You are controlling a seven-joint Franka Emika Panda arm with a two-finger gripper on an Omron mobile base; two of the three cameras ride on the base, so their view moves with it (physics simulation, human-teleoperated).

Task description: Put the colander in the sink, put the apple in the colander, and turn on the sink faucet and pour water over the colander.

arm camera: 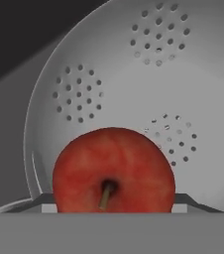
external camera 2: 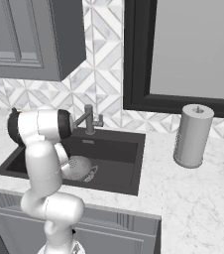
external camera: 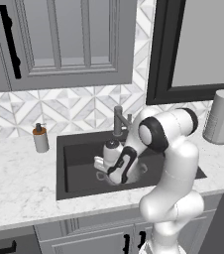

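White marble counter (external camera: 20,173) below a patterned tile backsplash (external camera: 69,106). Grey upper cabinets (external camera: 59,39) with dark handles, black-framed window (external camera 2: 183,54), paper towel roll (external camera 2: 193,135), soap dispenser (external camera: 40,138) alongside.

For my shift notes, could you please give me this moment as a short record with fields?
colander: sits inside the sink, round perforated bowl
sink: dark basin set in the marble counter
apple: red, stem toward the camera, directly over the colander's bowl
end effector: lowered into the sink over the colander, shut on the apple
sink faucet: behind the basin, no water seen running
step judged: apple not yet released
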